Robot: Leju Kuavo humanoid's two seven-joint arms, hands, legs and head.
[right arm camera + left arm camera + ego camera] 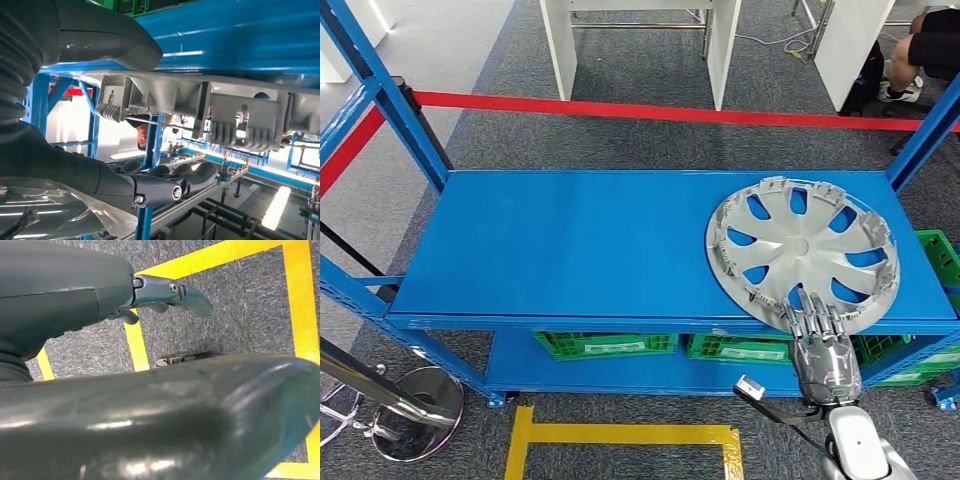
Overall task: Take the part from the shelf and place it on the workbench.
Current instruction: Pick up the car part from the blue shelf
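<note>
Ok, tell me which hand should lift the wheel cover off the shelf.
The right. The right hand is already at the near rim of the wheel cover, fingers over its edge, at the right end of the blue shelf. The left hand hangs above the floor's yellow tape, away from the shelf.

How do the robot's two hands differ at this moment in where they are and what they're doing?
The right hand reaches up to the blue shelf, its fingers lying on the near rim of the silver wheel cover; the left hand hangs over grey carpet and yellow floor tape. The right touches the part; the left holds nothing. Neither hand has closed round anything.
</note>
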